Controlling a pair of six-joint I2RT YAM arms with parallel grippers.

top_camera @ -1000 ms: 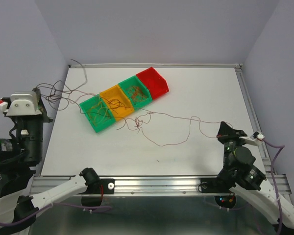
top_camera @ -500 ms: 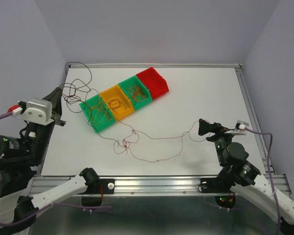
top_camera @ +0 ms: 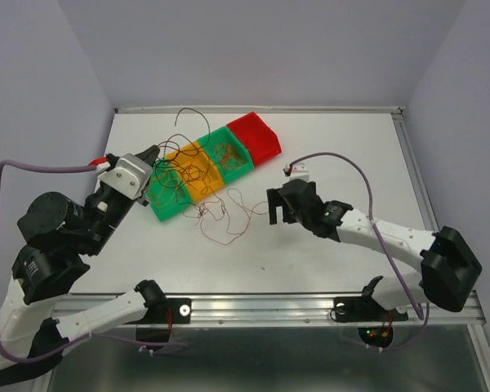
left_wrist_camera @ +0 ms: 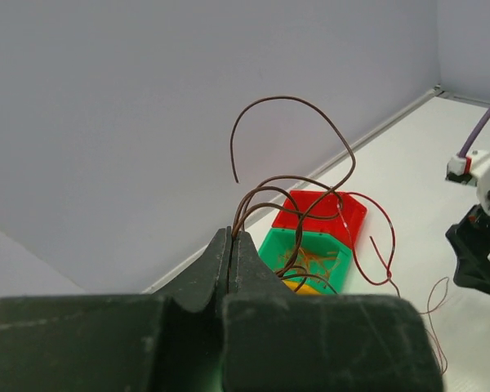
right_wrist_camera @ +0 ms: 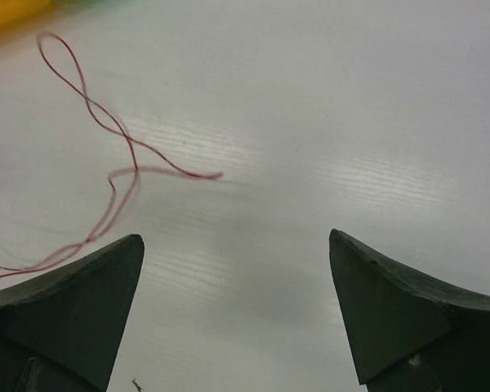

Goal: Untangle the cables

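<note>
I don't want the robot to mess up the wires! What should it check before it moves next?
1. The left fingers shut on the thin dark brown wires: ok.
2. The right fingers open and empty: ok.
3. The thin red wire centred between the right fingers: not ok, it lies to one side on the white table.
4. Wires separated: not ok, many loop together over the row of green, orange and red plastic bins.
5. Held wires free of the bins: cannot tell.
</note>
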